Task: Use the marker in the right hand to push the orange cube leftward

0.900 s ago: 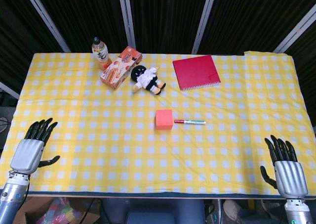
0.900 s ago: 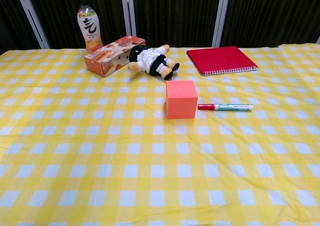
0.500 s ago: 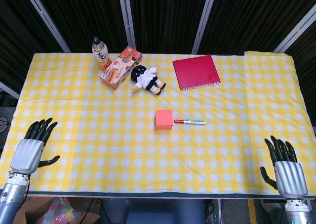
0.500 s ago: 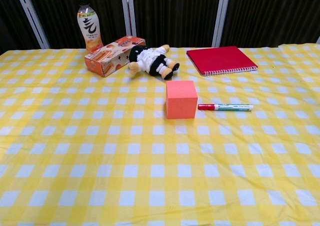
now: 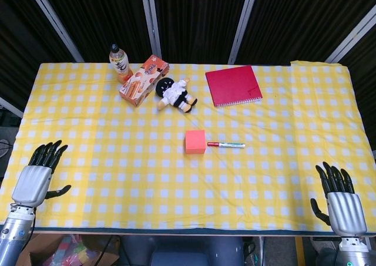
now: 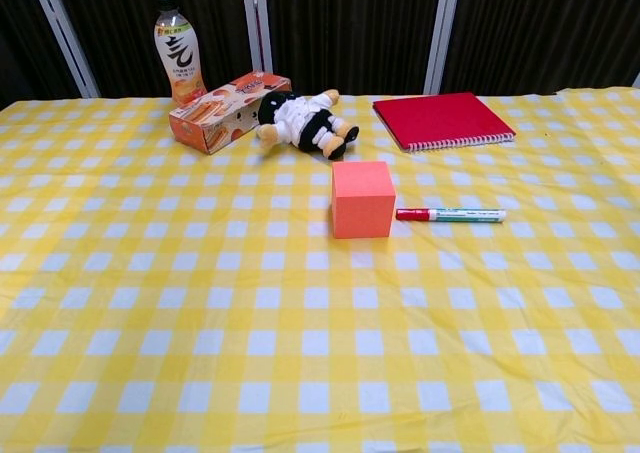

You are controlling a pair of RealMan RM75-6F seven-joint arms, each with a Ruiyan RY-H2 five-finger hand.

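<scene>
The orange cube [image 5: 195, 141] [image 6: 362, 199] sits near the middle of the yellow checked table. Just right of it lies the marker [image 5: 225, 144] [image 6: 450, 214], white with a red cap pointing at the cube, a small gap between them. My right hand [image 5: 342, 201] hangs at the table's front right corner, fingers spread and empty, far from the marker. At the front left corner my left hand [image 5: 36, 178] is likewise spread and empty. Neither hand shows in the chest view.
Along the back stand a drink bottle [image 5: 120, 62], a snack box [image 5: 143, 80], a plush doll [image 5: 175, 94] and a red notebook [image 5: 233, 85]. The tablecloth [image 5: 106, 160] edge runs along the front near both hands.
My right hand has barely moved. The cube, marker and left hand are unmoved.
</scene>
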